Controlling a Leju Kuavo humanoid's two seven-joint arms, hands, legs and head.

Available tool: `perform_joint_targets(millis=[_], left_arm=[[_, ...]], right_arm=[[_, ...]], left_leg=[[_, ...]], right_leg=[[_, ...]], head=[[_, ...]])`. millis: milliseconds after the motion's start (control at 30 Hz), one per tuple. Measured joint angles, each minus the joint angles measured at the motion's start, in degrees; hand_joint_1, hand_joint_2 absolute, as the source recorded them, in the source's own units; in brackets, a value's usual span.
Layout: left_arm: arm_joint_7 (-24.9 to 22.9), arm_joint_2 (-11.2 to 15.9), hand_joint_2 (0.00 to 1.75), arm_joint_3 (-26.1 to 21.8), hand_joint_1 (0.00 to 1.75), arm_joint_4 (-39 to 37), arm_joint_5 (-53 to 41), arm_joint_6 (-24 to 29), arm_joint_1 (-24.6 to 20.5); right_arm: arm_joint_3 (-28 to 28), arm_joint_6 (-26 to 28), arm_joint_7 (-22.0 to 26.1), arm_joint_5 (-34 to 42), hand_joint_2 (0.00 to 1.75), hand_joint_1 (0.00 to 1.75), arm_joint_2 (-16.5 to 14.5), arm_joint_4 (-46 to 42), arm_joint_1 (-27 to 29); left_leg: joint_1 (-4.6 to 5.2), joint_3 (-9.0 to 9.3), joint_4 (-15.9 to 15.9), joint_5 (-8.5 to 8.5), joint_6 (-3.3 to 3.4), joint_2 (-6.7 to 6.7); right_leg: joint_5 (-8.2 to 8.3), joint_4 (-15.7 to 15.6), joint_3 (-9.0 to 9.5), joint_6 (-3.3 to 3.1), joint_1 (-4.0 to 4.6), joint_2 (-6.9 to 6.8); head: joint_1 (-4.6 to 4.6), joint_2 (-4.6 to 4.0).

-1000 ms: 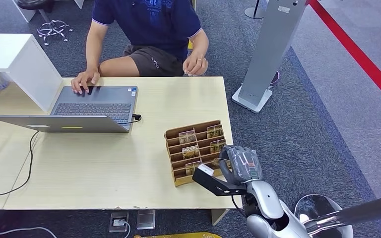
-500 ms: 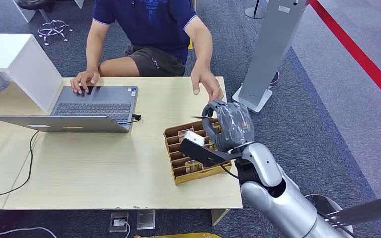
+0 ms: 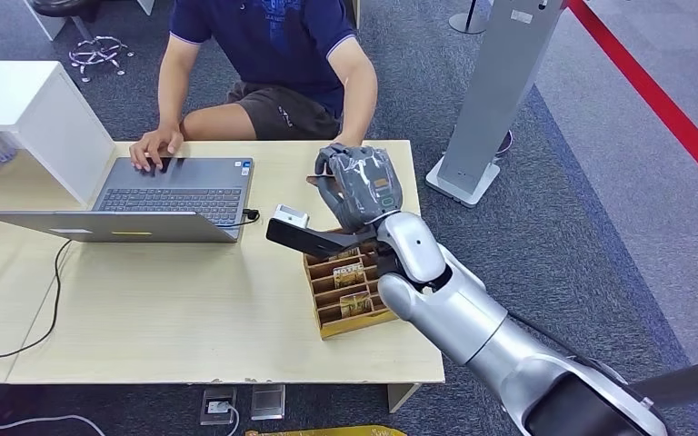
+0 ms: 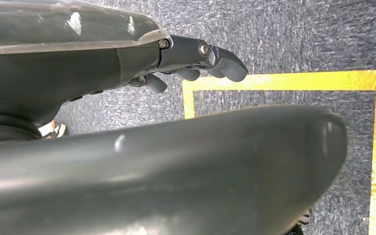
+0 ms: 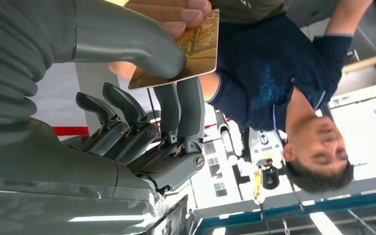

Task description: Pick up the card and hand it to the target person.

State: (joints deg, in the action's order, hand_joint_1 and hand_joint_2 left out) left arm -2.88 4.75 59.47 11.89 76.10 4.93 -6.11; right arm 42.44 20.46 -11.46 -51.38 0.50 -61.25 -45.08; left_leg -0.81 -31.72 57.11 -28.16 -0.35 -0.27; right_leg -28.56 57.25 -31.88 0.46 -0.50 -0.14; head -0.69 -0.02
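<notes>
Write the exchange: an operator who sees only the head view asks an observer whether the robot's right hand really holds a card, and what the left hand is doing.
Operator: In my head view the right hand hides its own grip. Is a card in it?
Observer: Yes. The right wrist view shows the card pinched between the thumb and fingers, with the person's fingers on its far edge.
Operator: And the left hand?
Observer: The left wrist view shows the left hand holding nothing, over grey carpet with a yellow floor line.
</notes>
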Motion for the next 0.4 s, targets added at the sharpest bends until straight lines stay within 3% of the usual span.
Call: perform_joint_targets(millis=[133, 400], left_arm=[[-0.31, -0.03, 0.0, 0.4, 0.0, 0.0, 0.1, 0.12, 0.02], [-0.62, -0.03, 0.0, 0.57, 0.0, 0.0, 0.51, 0.32, 0.05]], right_arm=[[0.99, 0.45, 0.32, -0.58, 1.75, 0.0, -2.54, 5.27, -0.75], [2.11, 1.46, 0.71, -0.81, 1.75, 0.0, -4.87, 10.37, -0.97]], left_leg=[[0.0, 0.0, 0.0, 0.0, 0.0, 0.0], [0.0, 0.01, 0.0, 0.0, 0.0, 0.0]], right_leg=[[0.0, 0.0, -0.01, 0.0, 0.0, 0.0], [0.0, -0.01, -0.01, 0.0, 0.0, 0.0]], head=[[0.01, 0.01], [0.01, 0.0]])
